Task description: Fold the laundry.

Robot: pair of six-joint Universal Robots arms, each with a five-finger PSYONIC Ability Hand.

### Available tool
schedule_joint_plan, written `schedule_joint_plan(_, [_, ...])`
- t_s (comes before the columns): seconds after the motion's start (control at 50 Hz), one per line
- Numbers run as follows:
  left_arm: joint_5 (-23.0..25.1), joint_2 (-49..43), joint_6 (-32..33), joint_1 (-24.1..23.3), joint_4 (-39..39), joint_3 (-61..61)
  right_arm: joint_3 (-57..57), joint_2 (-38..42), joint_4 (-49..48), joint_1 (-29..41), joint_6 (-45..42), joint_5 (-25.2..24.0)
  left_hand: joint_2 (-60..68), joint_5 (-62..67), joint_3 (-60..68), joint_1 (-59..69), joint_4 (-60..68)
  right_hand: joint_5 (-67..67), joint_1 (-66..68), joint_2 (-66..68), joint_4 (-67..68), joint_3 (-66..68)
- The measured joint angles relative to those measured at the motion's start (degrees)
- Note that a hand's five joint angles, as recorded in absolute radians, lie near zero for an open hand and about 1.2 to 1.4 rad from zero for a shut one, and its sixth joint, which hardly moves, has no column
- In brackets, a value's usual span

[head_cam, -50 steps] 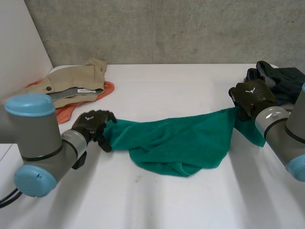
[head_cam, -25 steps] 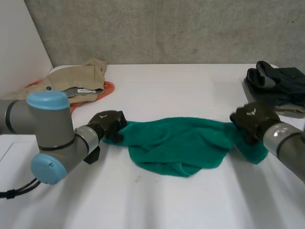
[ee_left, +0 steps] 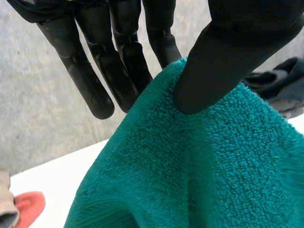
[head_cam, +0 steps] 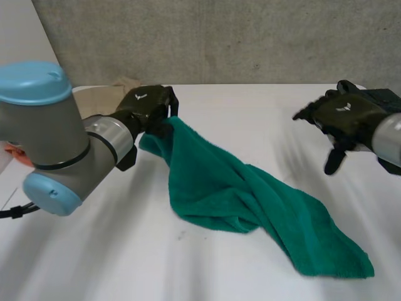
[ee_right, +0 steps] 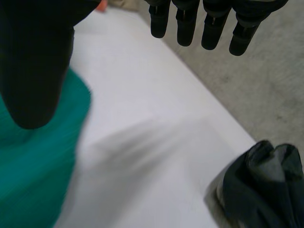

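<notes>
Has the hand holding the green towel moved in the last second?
Yes. The left hand, pinching the green towel, has gone farther back, level with the beige garment.

The table [head_cam: 250,113] carries one green towel [head_cam: 238,188], one beige garment [head_cam: 106,93] and one orange cloth [ee_left: 26,208]. The dark heap [head_cam: 383,95] at its far right corner may be several pieces.
</notes>
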Motion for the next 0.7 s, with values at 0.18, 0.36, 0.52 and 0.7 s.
schedule_joint_plan(0.18, [0.1, 9.2, 0.1, -1.0, 0.1, -3.5, -18.1, 22.8, -1.7, 9.2, 2.8, -0.6, 0.0, 0.0, 0.0, 0.0, 0.0, 0.0, 0.0, 0.0, 0.0, 0.0])
schedule_joint_plan(0.36, [0.1, 9.8, 3.5, -1.2, 0.6, -3.7, -25.7, 35.2, -1.6, 14.7, 2.5, -3.8, 0.1, 0.0, 0.3, 0.0, 0.0, 38.9, 39.9, 41.1, 39.9, 40.1])
schedule_joint_plan(0.52, [0.0, 5.4, 13.1, 0.3, 4.5, 4.1, -34.0, 33.8, -10.6, 15.6, 6.3, 3.2, 0.1, 0.0, 0.3, 0.0, 0.2, 51.3, 50.3, 55.2, 56.4, 55.9])
schedule_joint_plan(0.7, [-0.6, 0.5, 17.3, 3.5, 15.8, 22.2, -30.8, 18.7, -39.0, 15.4, 10.2, 14.3, 0.2, 0.0, 0.3, 0.0, 0.3, 51.3, 50.3, 55.2, 56.5, 56.1])
